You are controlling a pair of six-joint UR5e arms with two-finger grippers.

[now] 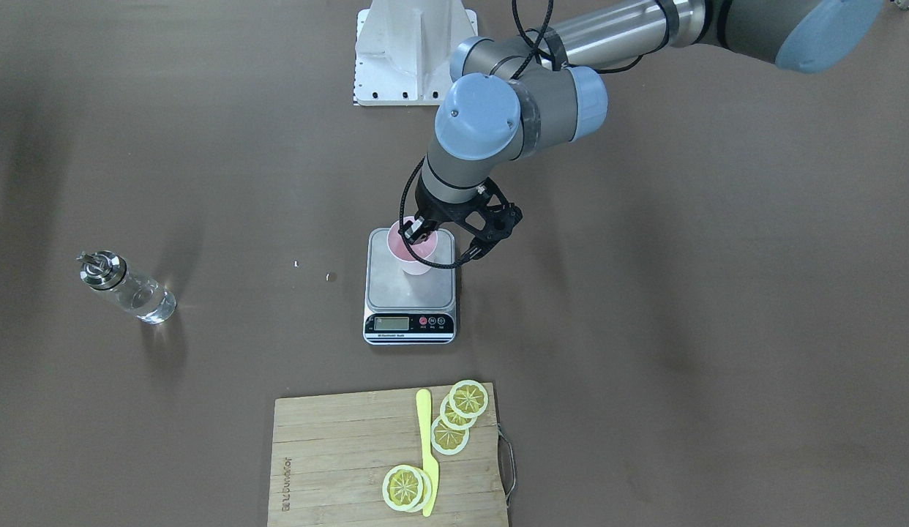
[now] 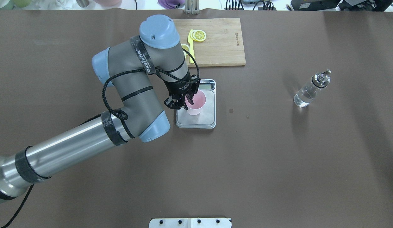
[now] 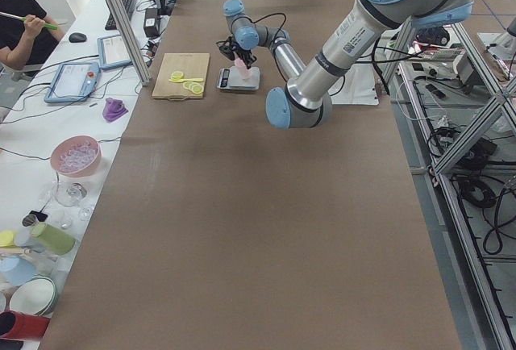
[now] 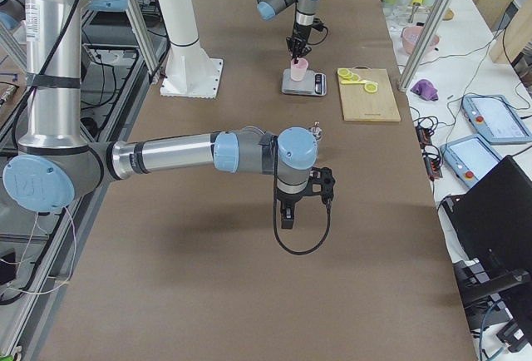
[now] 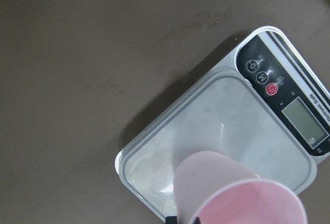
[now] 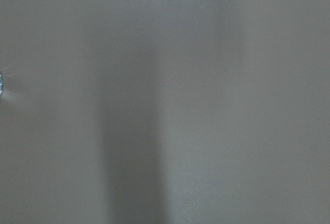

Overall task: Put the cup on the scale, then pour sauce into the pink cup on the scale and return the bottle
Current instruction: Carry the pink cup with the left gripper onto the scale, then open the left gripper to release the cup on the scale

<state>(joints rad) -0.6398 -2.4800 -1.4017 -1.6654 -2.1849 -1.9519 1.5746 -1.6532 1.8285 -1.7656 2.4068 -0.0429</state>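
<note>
The pale pink cup (image 1: 414,258) stands over the back part of the scale (image 1: 410,296), whose steel platform shows around it; I cannot tell if it rests fully on the platform. My left gripper (image 1: 419,238) is opening at the cup's rim, one finger inside the cup, as also shows in the overhead view (image 2: 187,102). The left wrist view shows the cup (image 5: 232,193) above the scale (image 5: 232,115). The glass bottle (image 2: 308,91) with clear sauce stands alone, far to the scale's right. My right gripper (image 4: 287,214) hangs above bare table; I cannot tell if it is open.
A wooden cutting board (image 2: 221,47) with lemon slices (image 2: 198,35) and a yellow knife lies beyond the scale. The robot's white base plate (image 1: 410,51) is on my side of the scale. Two small specks lie on the table right of the scale.
</note>
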